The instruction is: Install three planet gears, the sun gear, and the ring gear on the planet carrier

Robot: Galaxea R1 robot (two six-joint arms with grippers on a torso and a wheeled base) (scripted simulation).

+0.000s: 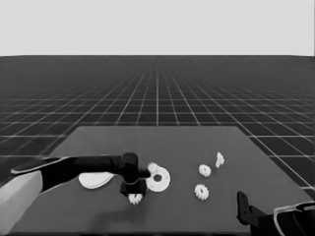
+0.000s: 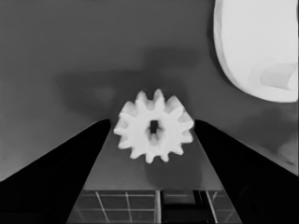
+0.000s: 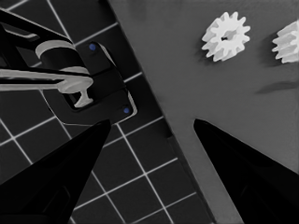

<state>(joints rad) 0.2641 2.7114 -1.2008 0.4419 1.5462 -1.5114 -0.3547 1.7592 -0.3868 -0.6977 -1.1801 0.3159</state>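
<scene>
While the right tool (image 3: 149,140) waits spread at the near right corner, the left arm reaches in, its tool (image 2: 152,128) wide around a gear (image 2: 153,126) on the tabletop (image 1: 187,142).

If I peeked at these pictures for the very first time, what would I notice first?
Probably the left arm stretching in over the table, its left gripper open above a small gear near the front edge. Right beside it lies the smaller round part, with the larger round part half hidden behind the arm. The right gripper waits at the table's corner.
</scene>
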